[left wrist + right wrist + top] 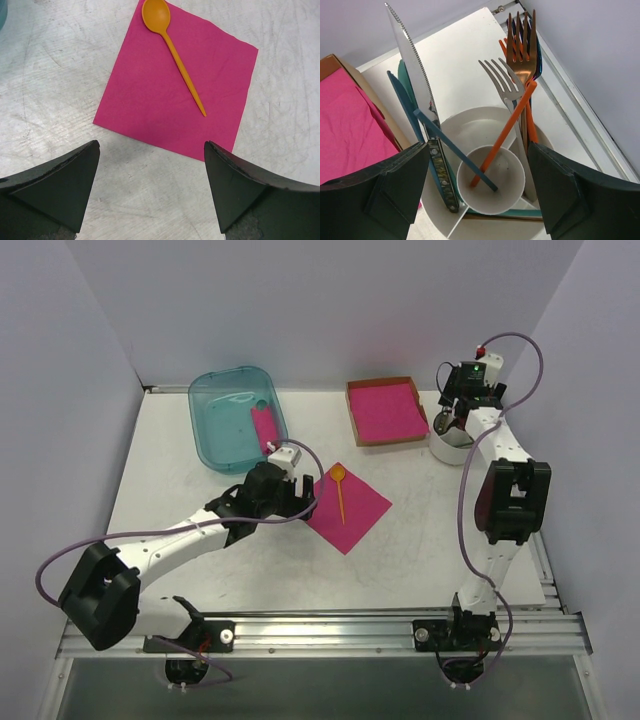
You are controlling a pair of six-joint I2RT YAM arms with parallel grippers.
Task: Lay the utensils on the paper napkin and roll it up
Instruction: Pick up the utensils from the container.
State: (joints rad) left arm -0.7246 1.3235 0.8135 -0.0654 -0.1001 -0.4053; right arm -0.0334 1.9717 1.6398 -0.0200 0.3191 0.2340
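While left jaws and right jaws gape, spoon (pixel 178 60) reaches one napkin (pixel 150 100) corner.

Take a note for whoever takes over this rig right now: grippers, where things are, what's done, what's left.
Left gripper: jaws open, holding nothing, hovering at the near edge of the paper napkin.
Right gripper: jaws open, holding nothing, poised above the white cutlery holder.
Orange spoon: lying on the napkin, bowl at its far corner.
Silver-grey fork: standing in the holder among other cutlery, not yet picked.
Done: napkin laid flat on the table, spoon placed.
Left: take the fork out, set it on the napkin, then roll the napkin up.
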